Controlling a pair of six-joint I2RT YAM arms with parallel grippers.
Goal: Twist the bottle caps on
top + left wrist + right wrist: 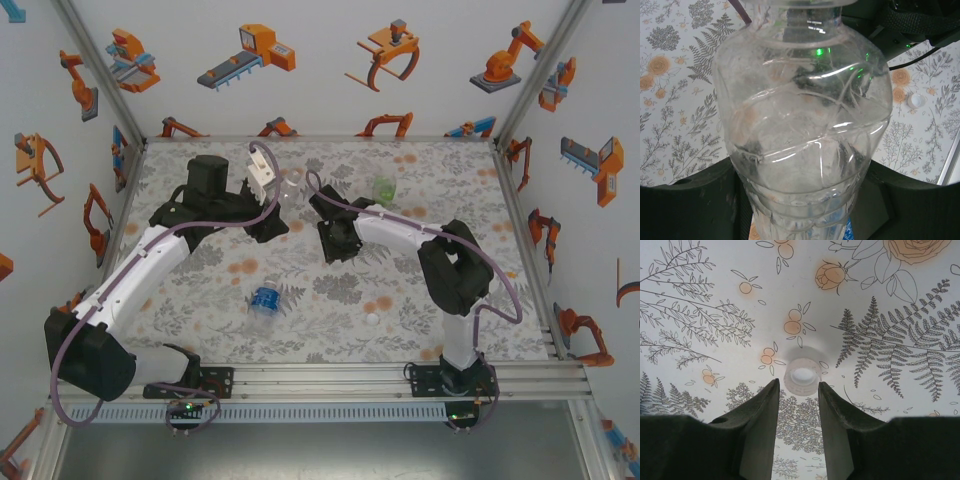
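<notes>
**Bottle clamped at left, cap at the fingertips at right**

In the left pincer (800,197), a colourless bottle (800,115): clamped round its lower body between the two dark fingers, neck pointing up toward the wrist camera's side, mouth cut off at the frame edge. From above, held over the far part of the worktop (320,330), left of centre.

At the right pincer (799,387), fingers parted by a narrow gap. Right at the tips, a small white cap (802,376), open side toward the wrist camera, patterned worktop behind it. No telling whether pinched, merely touched, or just beyond the tips. From above, just right of the held bottle, near the middle of the worktop.

Elsewhere on the worktop:
- a green bottle (384,188), at the far side, right of centre, just beyond the right forearm
- a blue-label bottle (264,300), near, left of centre
- a second white cap (371,319), loose, near, right of centre, well apart from every bottle
</notes>
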